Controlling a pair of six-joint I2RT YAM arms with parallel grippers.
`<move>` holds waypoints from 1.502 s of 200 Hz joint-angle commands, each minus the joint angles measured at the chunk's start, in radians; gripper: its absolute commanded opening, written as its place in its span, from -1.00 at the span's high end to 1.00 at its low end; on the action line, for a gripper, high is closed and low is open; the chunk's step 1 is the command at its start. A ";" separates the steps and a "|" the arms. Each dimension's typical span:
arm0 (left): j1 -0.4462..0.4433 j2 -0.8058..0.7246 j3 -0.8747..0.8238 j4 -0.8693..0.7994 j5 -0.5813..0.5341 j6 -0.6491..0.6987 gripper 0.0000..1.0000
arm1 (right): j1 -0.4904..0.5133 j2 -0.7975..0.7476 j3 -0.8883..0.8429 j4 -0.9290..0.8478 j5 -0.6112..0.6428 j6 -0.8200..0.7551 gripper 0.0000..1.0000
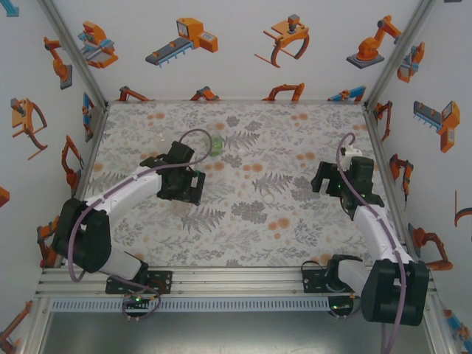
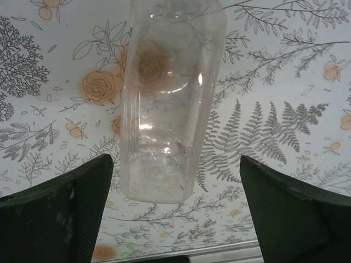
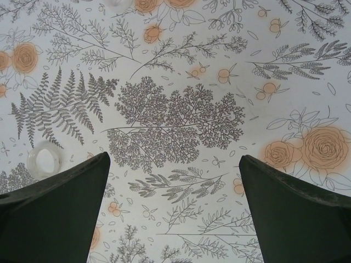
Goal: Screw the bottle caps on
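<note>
Clear bottle (image 2: 173, 98) sits inside the spread left hand (image 2: 175, 160) (untouched); right hand (image 3: 174, 158) released.

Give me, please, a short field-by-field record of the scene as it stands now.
left fingers: open, a gap on each side of the bottle between them
tall clear plastic bottle: between the left fingers, not gripped
right fingers: open, holding nothing, over the floral-patterned table
small round clear plastic cap: on the table, beside the right fingers
short translucent green plastic bottle: on the table, just beyond the left arm's wrist
</note>
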 commanded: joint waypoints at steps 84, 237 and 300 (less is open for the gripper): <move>0.022 0.205 0.087 0.045 -0.008 0.069 -0.67 | 0.008 -0.066 -0.045 -0.034 -0.018 0.044 -0.79; 0.040 0.245 0.046 0.070 0.028 0.055 -0.18 | 0.007 -0.089 -0.045 -0.062 -0.018 0.059 -0.78; 0.040 0.169 0.055 0.056 0.045 0.057 0.16 | 0.017 -0.108 -0.002 -0.119 -0.046 0.099 -0.69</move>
